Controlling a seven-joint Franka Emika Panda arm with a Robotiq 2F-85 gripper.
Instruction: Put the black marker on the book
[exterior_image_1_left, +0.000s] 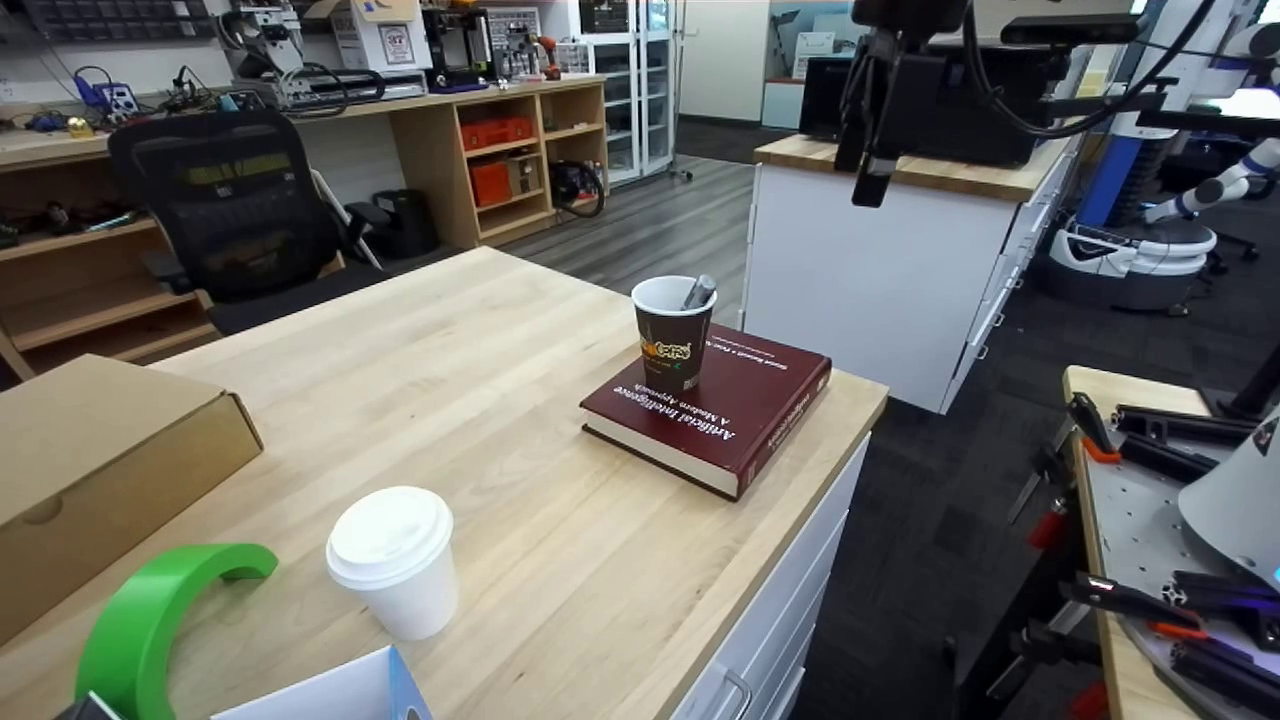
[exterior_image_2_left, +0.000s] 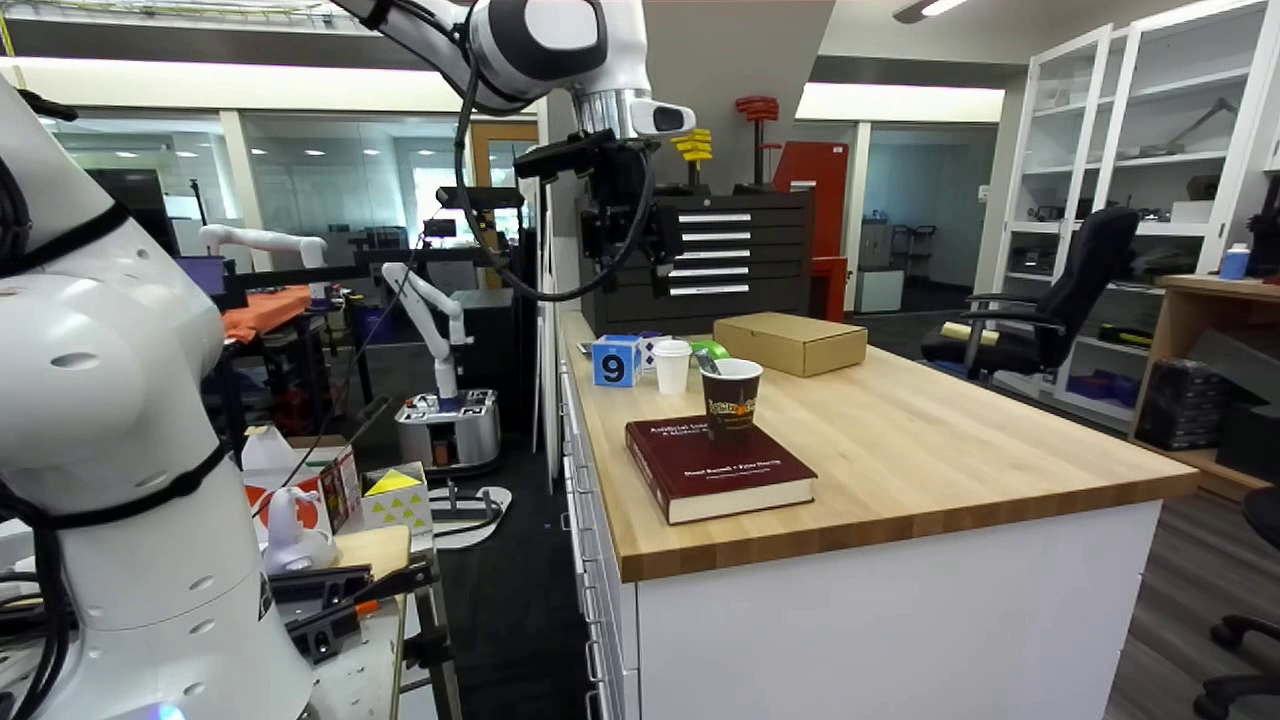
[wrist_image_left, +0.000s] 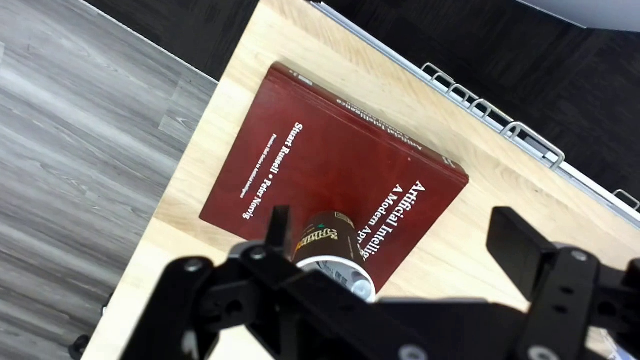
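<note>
Wrist view: claw (wrist_image_left: 392, 227) spread wide and empty, tapered paper cup (wrist_image_left: 331, 242) standing on maroon book (wrist_image_left: 332, 160).

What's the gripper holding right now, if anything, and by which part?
Nothing is held: the gripper is open. The cup stands on the book.

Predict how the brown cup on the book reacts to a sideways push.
The brown cup may tip fairly easily: its base looks narrower than its rim. The marker leaning out of its open top would probably shift as everything tilts. The cup looks like thin paper, so a firm push could dent it.
</note>
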